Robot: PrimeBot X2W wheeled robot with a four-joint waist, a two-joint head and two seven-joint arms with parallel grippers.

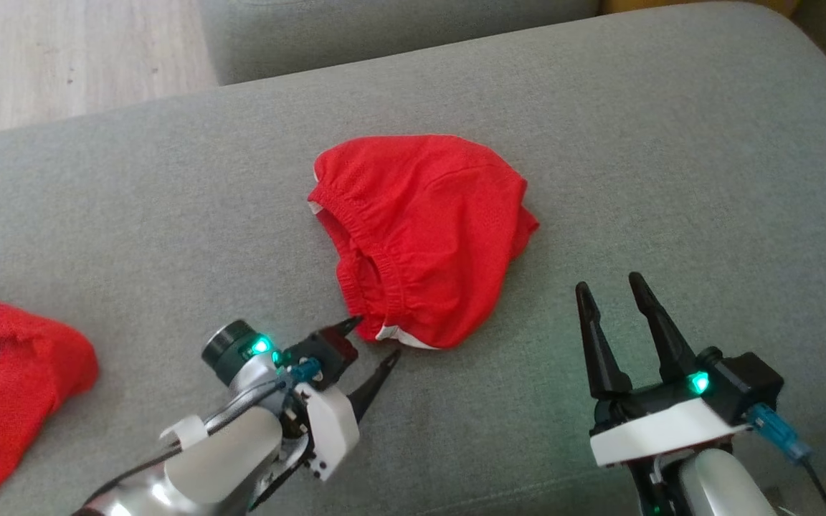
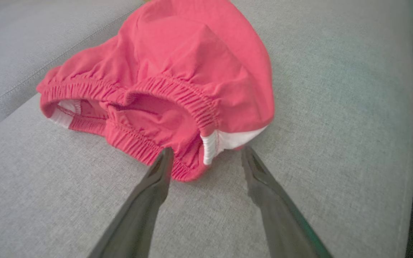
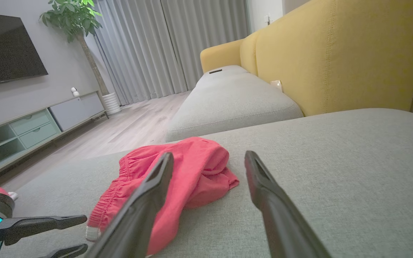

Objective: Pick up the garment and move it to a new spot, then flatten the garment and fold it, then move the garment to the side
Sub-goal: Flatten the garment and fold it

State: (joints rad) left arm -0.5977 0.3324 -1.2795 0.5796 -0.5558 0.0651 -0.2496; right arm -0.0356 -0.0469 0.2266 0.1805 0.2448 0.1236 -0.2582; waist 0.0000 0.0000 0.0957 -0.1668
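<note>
The garment (image 1: 420,236), red and bunched, is seen lying near the middle of the grey sofa cushion (image 1: 671,143). Its underside is hidden, and its folds are heaped so that its full outline cannot be made out. In the right wrist view part of it is covered by one dark finger of the right gripper (image 1: 609,282). A second red cloth (image 1: 4,387) with white markings is cut off by the left edge of the head view, well apart from the garment. The right arm (image 1: 714,487) is cut off by the bottom edge there.

The left gripper (image 1: 378,335) is held with its fingers spread moderately wide and pointed at the garment's near corner, where the gathered waistband (image 2: 185,96) and a strip of white trim (image 2: 231,139) are shown. Nothing is clamped between the fingers. One fingertip (image 2: 165,157) is seen at the waistband's edge; whether the fabric is touched cannot be told. The other fingertip is placed just beside the white trim, over bare cushion.

The right gripper is likewise held spread, with nothing between its fingers. It is placed over the cushion, near the garment's right side but apart from it.
</note>
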